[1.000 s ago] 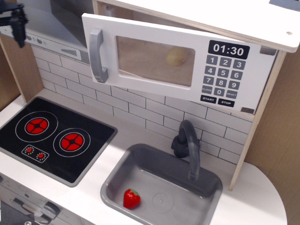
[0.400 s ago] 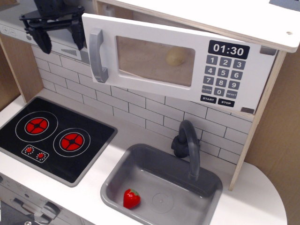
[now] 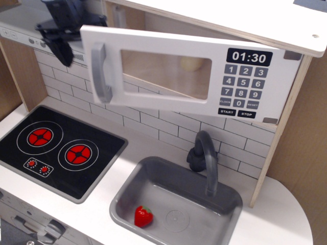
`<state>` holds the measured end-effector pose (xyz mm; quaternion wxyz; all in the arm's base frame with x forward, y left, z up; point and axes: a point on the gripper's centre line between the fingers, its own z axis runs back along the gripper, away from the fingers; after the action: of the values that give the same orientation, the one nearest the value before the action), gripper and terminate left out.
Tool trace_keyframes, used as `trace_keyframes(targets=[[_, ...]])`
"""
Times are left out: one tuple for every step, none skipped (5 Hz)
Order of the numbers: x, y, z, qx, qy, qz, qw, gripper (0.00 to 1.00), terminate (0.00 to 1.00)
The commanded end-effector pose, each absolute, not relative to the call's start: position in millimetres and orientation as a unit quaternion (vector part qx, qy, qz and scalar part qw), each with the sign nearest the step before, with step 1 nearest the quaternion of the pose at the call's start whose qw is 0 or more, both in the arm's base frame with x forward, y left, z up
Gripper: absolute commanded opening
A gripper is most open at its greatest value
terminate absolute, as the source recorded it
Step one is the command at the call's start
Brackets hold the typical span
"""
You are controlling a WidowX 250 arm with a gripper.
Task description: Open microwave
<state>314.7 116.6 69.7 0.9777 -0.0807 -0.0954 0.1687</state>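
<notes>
The microwave (image 3: 194, 76) sits in the upper cabinet of the toy kitchen, above the tiled backsplash. Its white door (image 3: 153, 41) is partly swung out on the right-hand hinge, leaving a gap along the left edge. The gripper (image 3: 64, 43) is at the door's upper-left corner, behind the free edge and left of the grey bar handle (image 3: 100, 71). Only 1 dark finger (image 3: 62, 50) is clearly visible; the other is hidden by the door, so whether the jaws are spread or closed cannot be told.

Procedure for the step in hand, as judged from this view:
1. Keep finger contact behind the free edge, not on the window.
2. Push outward along an arc centred on the right-hand hinge; a straight pull risks slipping off the edge.
3. Continue until the cavity is fully exposed; the door is judged less than half open.

Containers:
- Microwave cavity: 1 pale round item (image 3: 191, 64) is visible through the window; its identity cannot be told.
- Sink (image 3: 127, 194): holds 1 red strawberry (image 3: 143, 216) near the front-left corner, clear of the faucet (image 3: 204, 158)
</notes>
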Motion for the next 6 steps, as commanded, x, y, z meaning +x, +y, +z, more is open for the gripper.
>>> trace_keyframes(targets=[[242,75,89,-0.061,-0.084,0.076,0.992,1.00,0.00],[208,47,87,-0.054,-0.052,0.038,0.996,1.00,0.00],[190,23,83,-0.042,-0.034,0.024,0.998,1.00,0.00],[186,-3,75,-0.034,-0.018,0.021,0.999,1.00,0.00],[187,-26,76,-0.048,-0.028,0.025,0.998,1.00,0.00],[187,-53,77,-0.058,-0.018,0.023,0.998,1.00,0.00]])
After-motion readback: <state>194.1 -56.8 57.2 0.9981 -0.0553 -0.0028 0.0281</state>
